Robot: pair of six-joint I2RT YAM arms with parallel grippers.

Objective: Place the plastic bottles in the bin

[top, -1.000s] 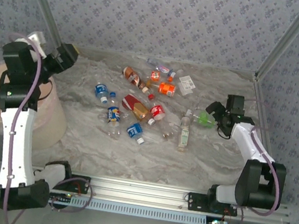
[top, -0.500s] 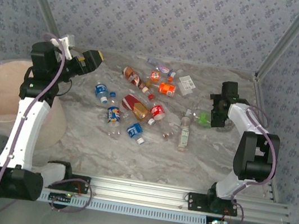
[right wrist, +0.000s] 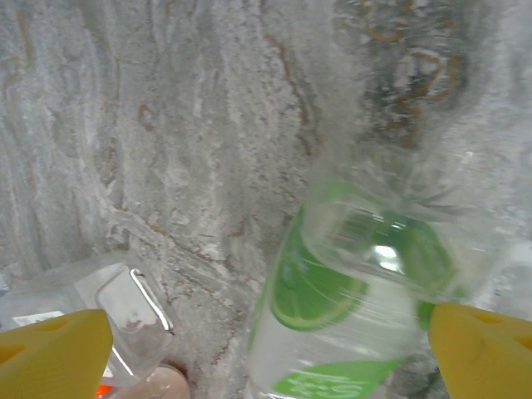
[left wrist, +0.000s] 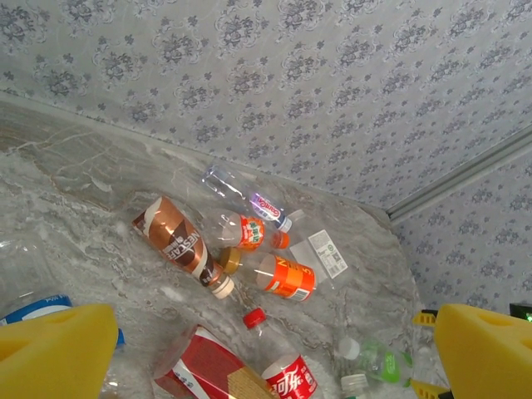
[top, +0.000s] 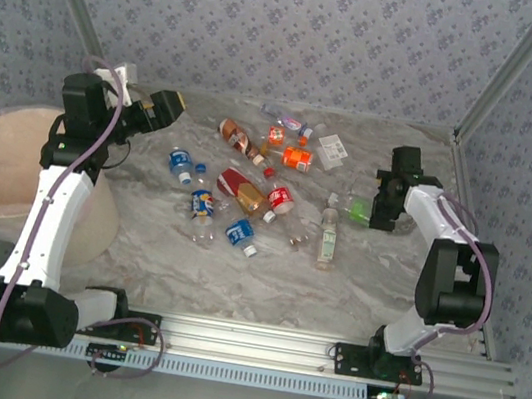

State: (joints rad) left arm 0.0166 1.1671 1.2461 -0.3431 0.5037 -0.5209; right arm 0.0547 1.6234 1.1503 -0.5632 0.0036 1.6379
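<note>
**Top view.** The left gripper [top: 164,106] is hovering over the far left of the grey marble-patterned table [top: 365,276]. Its jaws are standing wide apart and holding nothing. In the left wrist view its yellow fingertip pads [left wrist: 58,349] are framing the scattered items.

The small, partly crushed clear plastic bottles [top: 238,187] are lying loose across the middle of the table. Among them are a brown-labelled bottle [left wrist: 179,243], an orange-labelled bottle [left wrist: 287,278] and a red-labelled bottle [left wrist: 287,378].

The large round pinkish-beige plastic bin [top: 4,189] is sitting at the left edge beside the left arm, well apart from the bottles.

The right gripper [top: 379,209] is pointing down at a green-labelled bottle [right wrist: 349,307] lying at the right of the group. Its jaws are spread wide, with the yellow pads [right wrist: 486,349] flanking the bottle and not clamping it.
</note>
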